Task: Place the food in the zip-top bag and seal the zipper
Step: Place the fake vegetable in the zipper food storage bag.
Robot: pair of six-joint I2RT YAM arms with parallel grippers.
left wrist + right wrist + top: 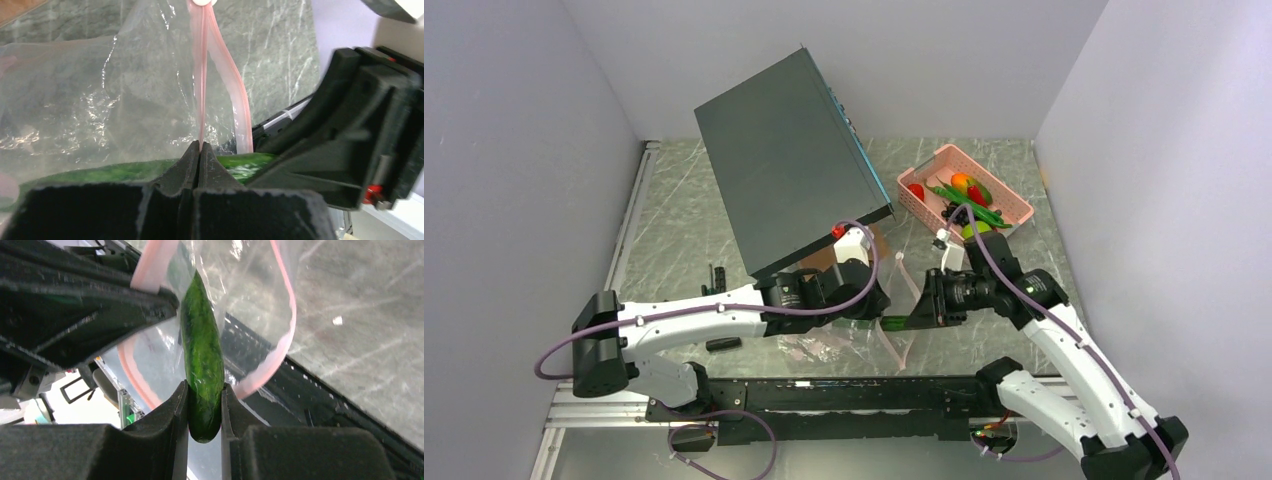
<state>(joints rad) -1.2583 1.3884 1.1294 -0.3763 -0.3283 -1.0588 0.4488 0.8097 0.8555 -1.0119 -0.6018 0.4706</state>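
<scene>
Left fingers (186, 167) pinched shut on pink zipper (201, 90); green pod (120, 171) crosswise behind; clear bag (90, 100) beyond.

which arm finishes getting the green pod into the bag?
Right. The right gripper grips the green pod, tip inside the zip-top bag; left gripper is pinching the zipper, holding the mouth open.
</scene>
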